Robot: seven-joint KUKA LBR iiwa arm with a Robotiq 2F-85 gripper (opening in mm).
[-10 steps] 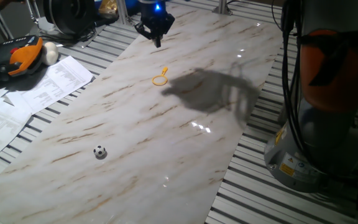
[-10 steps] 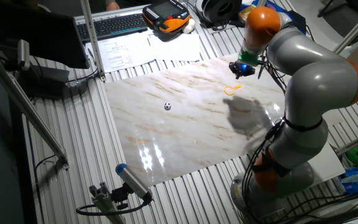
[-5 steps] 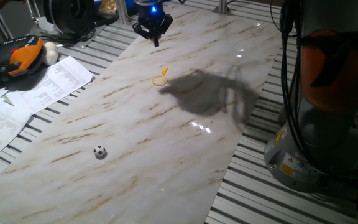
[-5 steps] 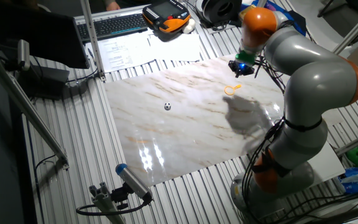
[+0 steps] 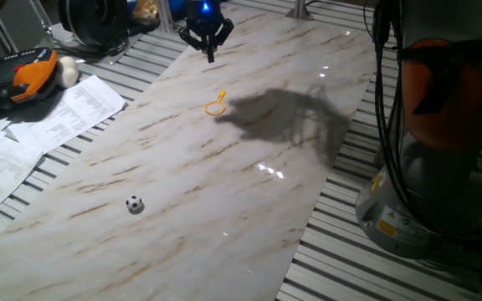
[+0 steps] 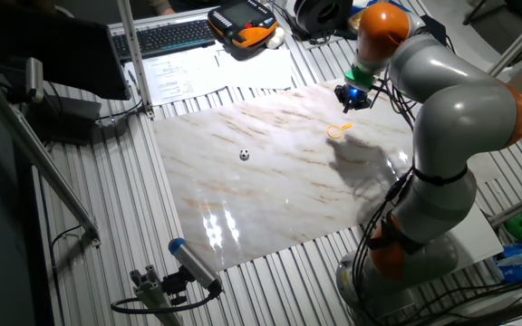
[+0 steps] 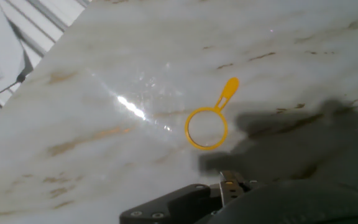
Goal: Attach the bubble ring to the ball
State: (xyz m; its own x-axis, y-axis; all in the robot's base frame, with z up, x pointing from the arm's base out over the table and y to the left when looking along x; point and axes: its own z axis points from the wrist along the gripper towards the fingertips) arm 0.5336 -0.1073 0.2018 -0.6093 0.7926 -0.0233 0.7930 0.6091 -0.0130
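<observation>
The bubble ring (image 5: 215, 106) is a small yellow-orange loop with a short handle, lying flat on the marble board; it also shows in the other fixed view (image 6: 336, 130) and in the middle of the hand view (image 7: 207, 127). The ball (image 5: 134, 203), tiny and black-and-white, rests far from it toward the board's near left (image 6: 244, 155); it is out of the hand view. My gripper (image 5: 210, 55) hangs high above the board, roughly over the ring and apart from it (image 6: 352, 104). Its fingers seem to meet in one tip and hold nothing.
Printed papers (image 5: 53, 117), an orange-black pendant (image 5: 19, 77) and a cream-white ball (image 5: 67, 72) lie off the board at the left. The marble board (image 5: 249, 209) rests on a ribbed metal table. My arm's base (image 5: 429, 167) stands at the right.
The gripper has turned slightly, and the arm's shadow beside the ring has shifted. The ring and the ball have not moved.
</observation>
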